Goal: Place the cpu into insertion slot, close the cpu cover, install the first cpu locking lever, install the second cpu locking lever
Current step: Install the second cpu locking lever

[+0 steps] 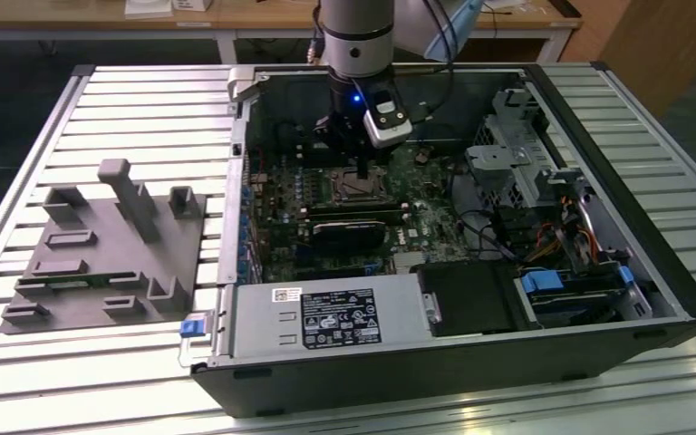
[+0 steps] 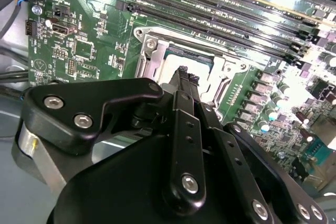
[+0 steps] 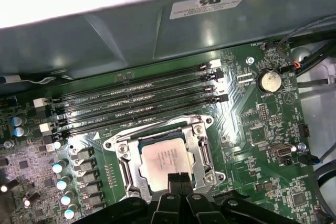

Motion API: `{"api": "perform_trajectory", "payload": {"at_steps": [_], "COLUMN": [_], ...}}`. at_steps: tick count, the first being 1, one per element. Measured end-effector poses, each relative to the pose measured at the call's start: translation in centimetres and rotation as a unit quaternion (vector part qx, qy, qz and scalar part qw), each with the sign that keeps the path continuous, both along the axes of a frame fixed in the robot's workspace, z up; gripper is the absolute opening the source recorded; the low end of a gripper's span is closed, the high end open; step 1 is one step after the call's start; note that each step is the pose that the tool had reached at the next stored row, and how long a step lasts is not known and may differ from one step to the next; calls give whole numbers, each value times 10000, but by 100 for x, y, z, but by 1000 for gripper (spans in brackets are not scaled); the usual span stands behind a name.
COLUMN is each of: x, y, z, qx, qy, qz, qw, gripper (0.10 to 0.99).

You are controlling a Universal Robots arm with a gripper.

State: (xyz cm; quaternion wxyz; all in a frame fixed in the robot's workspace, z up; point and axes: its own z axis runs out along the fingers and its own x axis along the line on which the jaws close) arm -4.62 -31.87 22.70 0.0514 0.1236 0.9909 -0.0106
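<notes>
In the exterior view the gripper (image 1: 357, 165) hangs over the green motherboard (image 1: 323, 217) inside the open case (image 1: 638, 272), just above the insertion slot (image 1: 355, 187). In the second wrist view its 2 black fingers (image 2: 184, 77) are pinched together, holding nothing. In the first wrist view the cpu (image 3: 164, 157), dull silver and square, lies seated; the shiny framed cpu cover (image 3: 202, 153) looks lowered around it, so levering seems in hand, needing a precise hook.

The arm (image 1: 354, 36) is a silver-grey tube with a black band, a blue light glowing just above the gripper (image 2: 184, 74), whose black jointed links carry round silver screws.
</notes>
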Motion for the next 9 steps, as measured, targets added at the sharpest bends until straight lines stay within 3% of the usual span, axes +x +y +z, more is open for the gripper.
{"api": "perform_trajectory", "payload": {"at_steps": [9], "x": [0], "y": [-4], "z": [12], "qx": [0], "qy": [0], "qz": [1], "qw": [10000], "gripper": [106]}}
